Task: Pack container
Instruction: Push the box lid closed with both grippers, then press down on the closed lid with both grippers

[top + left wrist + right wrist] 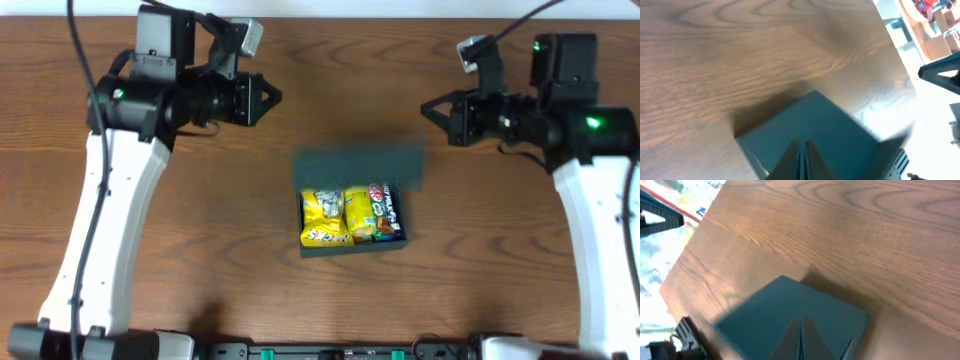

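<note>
The dark teal container [353, 245] sits mid-table with its flap lid [360, 166] raised, blurred, partly over the opening. Inside lie yellow snack packets [325, 218] and a red-and-dark packet [385, 208]. My left gripper [272, 97] is shut and empty, up and to the left of the container. My right gripper [428, 107] is shut and empty, up and to the right of it. The left wrist view shows shut fingers [802, 150] over the teal lid [815, 127]. The right wrist view shows shut fingers [801, 330] over the lid [785, 312].
Brown wood-grain table [200, 250] all round the container. Arm bases and a black rail [330, 350] lie along the front edge. Clutter beyond the table edge shows in the left wrist view [935, 30].
</note>
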